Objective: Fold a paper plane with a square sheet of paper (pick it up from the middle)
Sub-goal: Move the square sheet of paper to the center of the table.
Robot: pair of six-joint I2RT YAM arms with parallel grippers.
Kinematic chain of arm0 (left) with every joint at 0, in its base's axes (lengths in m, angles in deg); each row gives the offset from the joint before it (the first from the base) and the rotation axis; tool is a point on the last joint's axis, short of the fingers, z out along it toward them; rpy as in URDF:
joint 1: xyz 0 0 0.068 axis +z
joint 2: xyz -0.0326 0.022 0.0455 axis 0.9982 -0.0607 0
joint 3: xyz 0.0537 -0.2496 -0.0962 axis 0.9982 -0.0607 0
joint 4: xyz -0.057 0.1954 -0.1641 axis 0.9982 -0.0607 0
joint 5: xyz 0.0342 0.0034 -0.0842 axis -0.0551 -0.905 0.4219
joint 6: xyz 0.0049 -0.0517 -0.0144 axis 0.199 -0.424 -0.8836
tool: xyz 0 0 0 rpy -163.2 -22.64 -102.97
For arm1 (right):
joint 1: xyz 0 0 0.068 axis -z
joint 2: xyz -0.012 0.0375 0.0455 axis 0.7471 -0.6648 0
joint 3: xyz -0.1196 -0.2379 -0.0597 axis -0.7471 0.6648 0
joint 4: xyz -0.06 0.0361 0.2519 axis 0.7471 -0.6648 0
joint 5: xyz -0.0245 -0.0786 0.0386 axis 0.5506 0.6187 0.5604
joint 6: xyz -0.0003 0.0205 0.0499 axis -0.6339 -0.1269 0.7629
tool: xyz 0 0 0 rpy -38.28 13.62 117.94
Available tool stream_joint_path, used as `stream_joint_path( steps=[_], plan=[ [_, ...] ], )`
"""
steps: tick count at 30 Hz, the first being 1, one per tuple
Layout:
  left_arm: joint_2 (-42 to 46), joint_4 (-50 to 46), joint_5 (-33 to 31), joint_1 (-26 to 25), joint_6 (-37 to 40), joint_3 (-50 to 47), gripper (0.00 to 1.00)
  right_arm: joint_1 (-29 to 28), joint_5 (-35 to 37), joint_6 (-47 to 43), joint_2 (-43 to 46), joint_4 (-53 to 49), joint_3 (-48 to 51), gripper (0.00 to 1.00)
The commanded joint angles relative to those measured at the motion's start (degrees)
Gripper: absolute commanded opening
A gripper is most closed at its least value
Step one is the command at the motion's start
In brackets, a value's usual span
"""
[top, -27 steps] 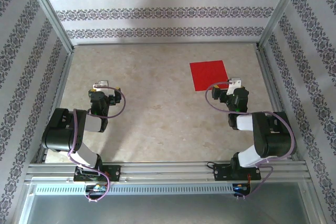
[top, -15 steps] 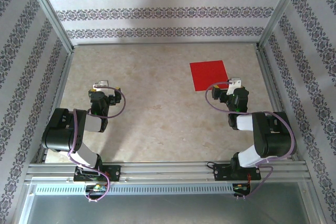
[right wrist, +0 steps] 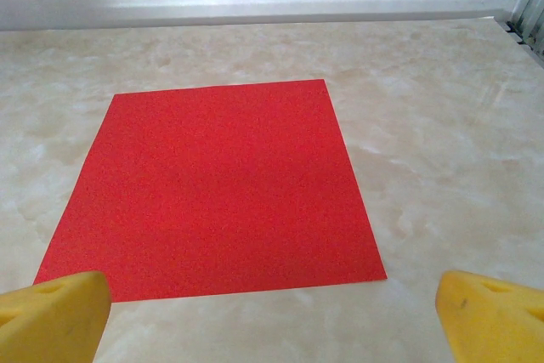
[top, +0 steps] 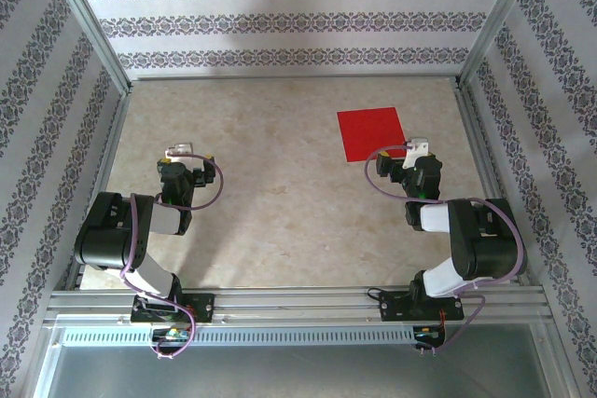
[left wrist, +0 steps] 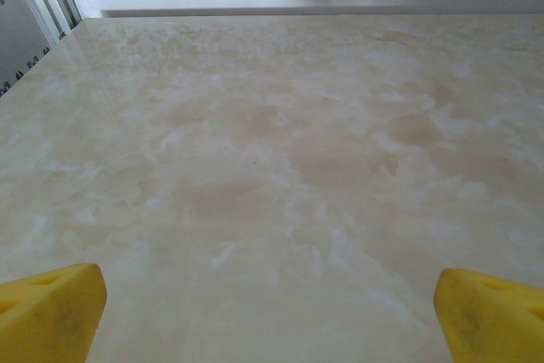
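Square red paper sheet (right wrist: 217,184) flat on tabletop (right wrist: 442,167): thin, light, floppy, probably slides; pinch at its middle. Right gripper (right wrist: 272,312) and left gripper (left wrist: 272,312) both gape, empty.

The left arm (top: 121,240) and right arm (top: 471,249) are a matched pair: bulky black joints joined by white tubes, each trailed by a thin lilac cable (top: 216,179) that loops off the wrist and curls again at the base. A small pale block caps each black wrist. Seen close, the fingers (left wrist: 51,312) of the left gripper (left wrist: 270,316) and right gripper (right wrist: 272,316) are blunt yellow wedges, each face faintly pitted and marked by a small dimple.
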Motion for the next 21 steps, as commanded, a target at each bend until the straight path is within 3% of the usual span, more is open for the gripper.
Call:
stream_joint_path(
  steps=[1,4,6,9,12,16,21],
  plan=[
    [-0.09,-0.86,0.84,0.35,0.91,1.04,0.99,-0.03,-0.68,-0.89,-0.38,2.28,-0.48,0.98],
    [0.13,-0.62,2.87,0.33,1.84,0.89,0.99,-0.68,-1.06,-1.91,1.58,0.78,-0.81,0.98],
    [2.4,-2.02,4.72,0.33,2.34,0.69,0.99,-1.75,1.4,-2.72,5.86,-6.02,-2.37,0.98],
    [9.46,-10.24,1.34,0.33,1.09,1.92,0.99,-2.8,4.99,-2.35,12.26,-16.14,-5.38,0.98],
    [16.21,-19.04,-1.77,0.34,-1.19,4.56,0.99,-2.69,8.39,7.33,17.49,-26.82,-9.81,0.98],
    [22.01,-33.7,-3.35,0.33,-11.22,10.9,0.99,-2.34,-3.96,11.68,18.52,-36.67,-16.46,0.98],
    [20.78,-51.03,6.64,0.33,-22.63,20.23,0.99,0.12,-21.75,25.7,9.69,-44.29,-26.43,0.98]
  ],
)
